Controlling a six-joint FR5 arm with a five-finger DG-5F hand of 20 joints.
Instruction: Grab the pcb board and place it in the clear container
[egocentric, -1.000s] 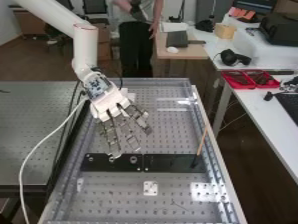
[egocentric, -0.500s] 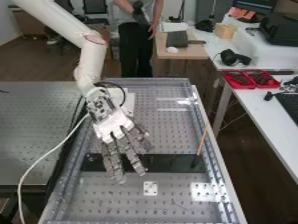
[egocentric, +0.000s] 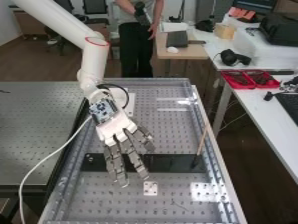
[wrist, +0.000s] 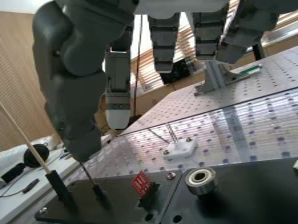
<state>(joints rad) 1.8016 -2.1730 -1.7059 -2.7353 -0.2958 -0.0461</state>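
Observation:
The hand (egocentric: 116, 129) hangs over the left part of the dark plates (egocentric: 174, 163) in the high view, its straight fingers pointing toward the bench's near end. In the wrist view the open hand (wrist: 73, 92) has nothing between its thumb and fingers. A small red pcb board (wrist: 141, 184) stands tilted in a black holder on a dark plate (wrist: 114, 201), below the hand and apart from it. I cannot make out a clear container with certainty.
A metal cylinder (wrist: 201, 181) stands on the dark plate near the board. A slanted wooden stick (egocentric: 202, 141) rises from the plates' right end. A white square piece (egocentric: 151, 188) lies nearer the bench's front, and thin prongs (wrist: 179, 149) stand on it.
The hand has swung from behind the dark plates to over them, toward the bench's near end. In the last half second it has shifted slightly farther that way; its fingers remain straight.

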